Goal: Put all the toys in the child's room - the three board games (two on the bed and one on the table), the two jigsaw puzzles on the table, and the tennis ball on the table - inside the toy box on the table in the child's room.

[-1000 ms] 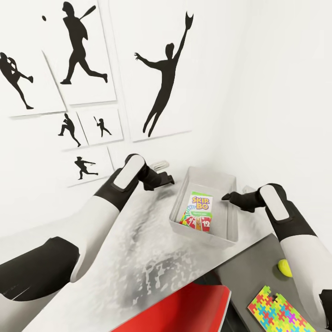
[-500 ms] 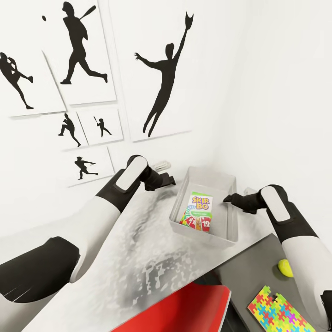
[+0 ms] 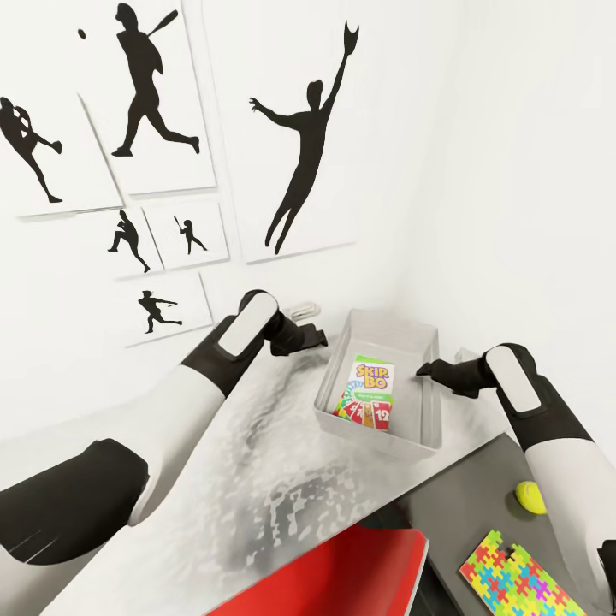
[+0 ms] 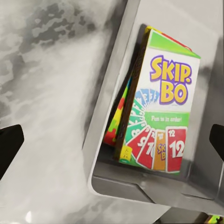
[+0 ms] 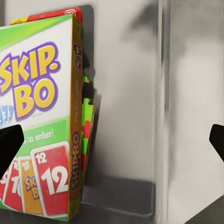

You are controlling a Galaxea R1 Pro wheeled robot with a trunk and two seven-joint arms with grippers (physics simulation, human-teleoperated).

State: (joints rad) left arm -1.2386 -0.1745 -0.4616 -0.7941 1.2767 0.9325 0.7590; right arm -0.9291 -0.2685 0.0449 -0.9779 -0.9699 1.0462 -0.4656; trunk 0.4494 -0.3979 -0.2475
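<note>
- The wall [image 3: 77, 282] behind the table's far edge carries white panels with black silhouettes of baseball players [image 3: 308, 145].
- The left gripper [image 3: 315, 335] hovers over the table [image 3: 257, 445] near its far edge, just beside the toy box's left wall and apart from it. In the left wrist view its two dark fingertips [image 4: 10, 142] sit at opposite edges of the frame, spread wide with nothing between them but the table top and the box.
- A red flat surface [image 3: 342, 573] shows at the table's near edge, below the pale mottled top.
- The toy box [image 3: 411, 334] stands toward the far right corner of the pale top, next to the wall corner.
- The SKIP BO board game [image 3: 368, 392] lies inside the toy box, against its left and near walls. The wrist views show it tilted, propped on other coloured items [image 4: 116, 122] beneath it; what those are cannot be told for certain.
- The right gripper [image 3: 423, 370] is over the toy box's right rim, pointing toward the game. In the right wrist view its fingertips [image 5: 9, 144] stand far apart, holding nothing.
- The tennis ball [image 3: 530, 497] rests on the dark grey end section of the table, near its right edge.
- A jigsaw puzzle [image 3: 513, 575] lies flat at the near right corner of that dark section, just nearer than the ball and apart from it.
</note>
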